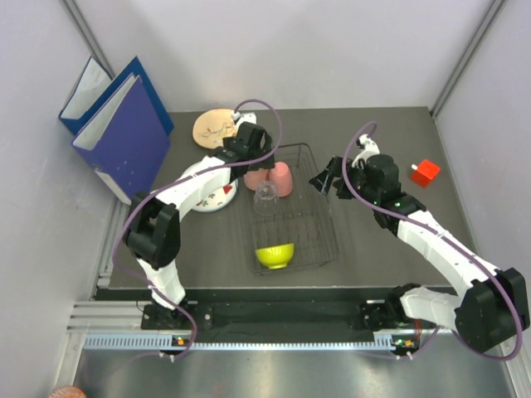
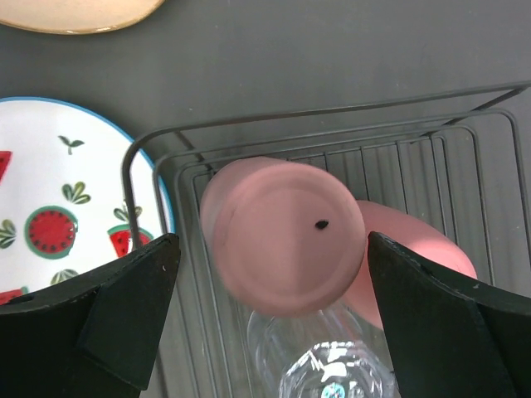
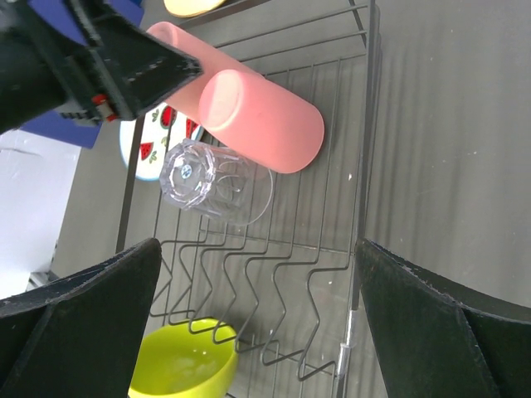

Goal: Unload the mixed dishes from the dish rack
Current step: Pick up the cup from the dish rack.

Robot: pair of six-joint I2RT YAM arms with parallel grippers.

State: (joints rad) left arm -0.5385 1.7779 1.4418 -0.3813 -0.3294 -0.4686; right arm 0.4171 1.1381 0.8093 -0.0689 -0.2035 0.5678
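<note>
The left hand [image 2: 270, 253] is hovering over the far left corner of the dish rack [image 1: 317, 234]. Its fingers are standing wide apart on either side of one pink cup [image 2: 282, 236], whose flat base is facing the wrist camera. The second pink cup [image 2: 423, 249] is sitting against it on the right. The clear glass [image 1: 265, 199] is resting just near of both cups, and the lime-yellow bowl [image 1: 275, 255] is sitting at the rack's near end. The right hand [image 3: 253, 249] is hanging at the rack's far right edge, fingers apart and holding nothing. The white plate with red fruit prints [image 2: 50, 224] is lying on the surface [image 1: 365, 257] just left of the rack. The tan patterned plate [image 1: 216, 127] is lying farther back.
</note>
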